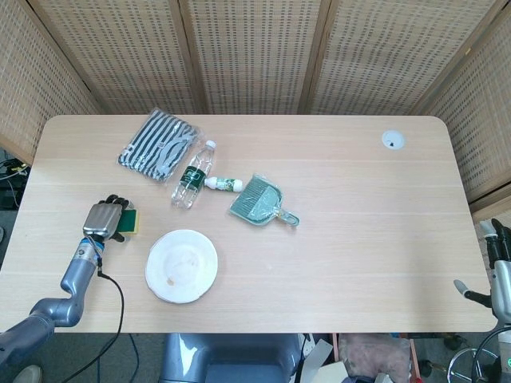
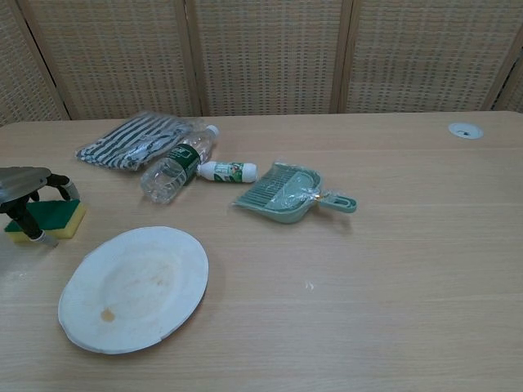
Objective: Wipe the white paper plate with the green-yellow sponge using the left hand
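1. The left hand (image 1: 104, 219) sits palm-down over the sponge (image 2: 51, 217) at the bench's left side; in the chest view its dark fingers (image 2: 29, 225) curl down around the sponge's front and back edges, but whether they actually grip it cannot be told.
2. The sponge lies flat on the bench (image 1: 359, 215), green face up and yellow layer below, with its right end showing past the hand.
3. The plate (image 1: 182, 266) lies just right of and nearer the front edge than the sponge, apart from it; it is white with a faint brown smear and a small tan spot on its inner surface.
4. Behind the plate, a clear bottle (image 1: 192, 176) with a green label lies on its side, cap pointing toward the far edge.
5. A small white tube (image 1: 223, 184) lies just beside the bottle, on its right.
6. A green dustpan (image 1: 262, 202) with a brush in it lies to the right of the tube, handle pointing right.
7. A striped black-and-white packet (image 1: 157, 144) lies at the far left, touching the bottle's cap end.
8. A round white grommet (image 1: 392, 140) is set in the bench's far right corner.
9. The right hand (image 1: 501, 267) is off the bench's right edge, well above the bench top's height, with fingers apart and nothing in it.
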`<state>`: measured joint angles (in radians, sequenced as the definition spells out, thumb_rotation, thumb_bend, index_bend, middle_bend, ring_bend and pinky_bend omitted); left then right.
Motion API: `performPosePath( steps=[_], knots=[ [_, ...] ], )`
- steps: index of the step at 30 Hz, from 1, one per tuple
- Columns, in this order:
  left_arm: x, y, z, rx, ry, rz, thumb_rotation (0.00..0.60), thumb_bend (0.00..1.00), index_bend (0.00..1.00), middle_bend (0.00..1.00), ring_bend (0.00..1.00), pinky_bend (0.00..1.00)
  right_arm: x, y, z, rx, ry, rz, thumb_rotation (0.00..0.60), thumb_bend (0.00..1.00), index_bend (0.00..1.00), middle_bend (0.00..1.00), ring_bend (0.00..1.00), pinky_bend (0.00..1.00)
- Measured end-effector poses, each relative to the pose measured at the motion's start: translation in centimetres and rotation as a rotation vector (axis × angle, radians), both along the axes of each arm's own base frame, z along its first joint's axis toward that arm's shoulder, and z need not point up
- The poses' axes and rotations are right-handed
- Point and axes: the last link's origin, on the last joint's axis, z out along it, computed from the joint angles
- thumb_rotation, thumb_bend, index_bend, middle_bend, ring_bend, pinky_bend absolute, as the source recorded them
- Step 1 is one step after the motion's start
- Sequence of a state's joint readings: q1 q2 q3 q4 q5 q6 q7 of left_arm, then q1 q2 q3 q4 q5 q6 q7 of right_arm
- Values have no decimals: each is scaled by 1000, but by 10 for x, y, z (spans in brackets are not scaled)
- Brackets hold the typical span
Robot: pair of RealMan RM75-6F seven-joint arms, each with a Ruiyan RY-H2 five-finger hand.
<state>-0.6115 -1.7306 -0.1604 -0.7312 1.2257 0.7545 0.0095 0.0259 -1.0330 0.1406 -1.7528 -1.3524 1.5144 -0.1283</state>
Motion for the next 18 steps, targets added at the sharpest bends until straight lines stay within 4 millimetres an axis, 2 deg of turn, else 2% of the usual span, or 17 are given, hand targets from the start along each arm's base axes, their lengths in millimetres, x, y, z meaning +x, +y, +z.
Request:
performPosePath(
  steps=[8, 12, 18],
  knots=[
    [8, 4, 11, 78, -39, -52, 600, 18, 566, 419, 265, 360, 0, 0, 1, -3, -5, -1, 600, 0, 0, 0, 0, 0],
    [13, 2, 17, 92, -52, -82, 600, 31, 587, 435, 279, 382, 1, 1, 1, -5, -7, 4, 600, 0, 0, 0, 0, 0],
    [38, -9, 19, 73, -157, -155, 600, 32, 588, 435, 280, 389, 1, 2, 2, -8, -10, 4, 600, 0, 0, 0, 0, 0]
  ],
)
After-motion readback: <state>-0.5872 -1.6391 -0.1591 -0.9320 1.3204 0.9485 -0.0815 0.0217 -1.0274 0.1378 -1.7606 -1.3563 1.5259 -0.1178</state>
